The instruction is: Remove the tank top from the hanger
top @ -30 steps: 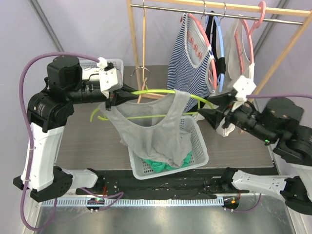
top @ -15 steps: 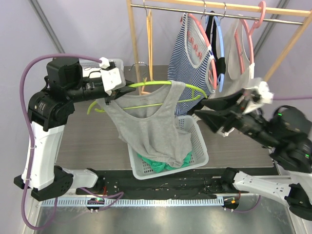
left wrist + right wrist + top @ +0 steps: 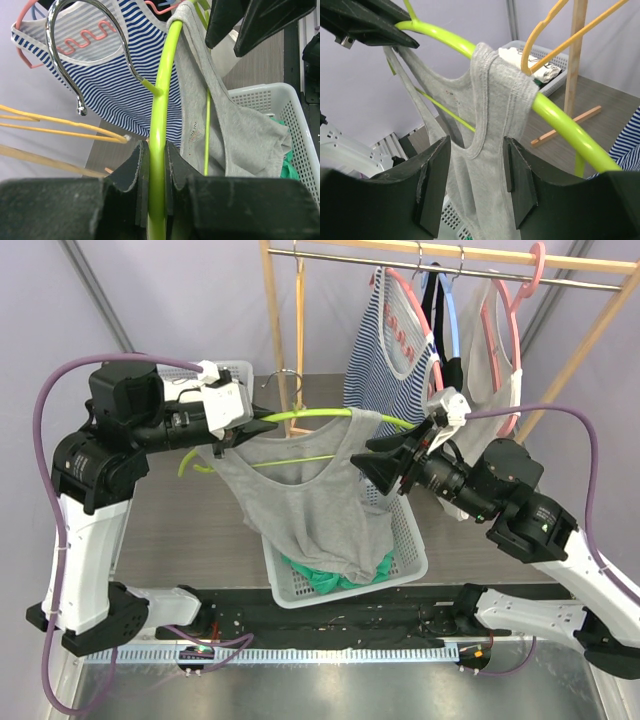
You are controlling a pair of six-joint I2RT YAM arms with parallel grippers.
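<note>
Left tool pinches green hanger; grey tank top hangs on it, mid-frame above basket. Right tool spread, lined up on strap. Next: close on strap, slide it off hanger end.

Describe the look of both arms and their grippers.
Left arm and right arm: white shells, black joints, a purple cable looping along each. Left gripper and right gripper: black wedge-shaped fingers, with white camera mounts behind.

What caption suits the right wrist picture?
Open right gripper faces a strap of the grey tank top hung on a lime-green plastic hanger held by the left gripper.
</note>
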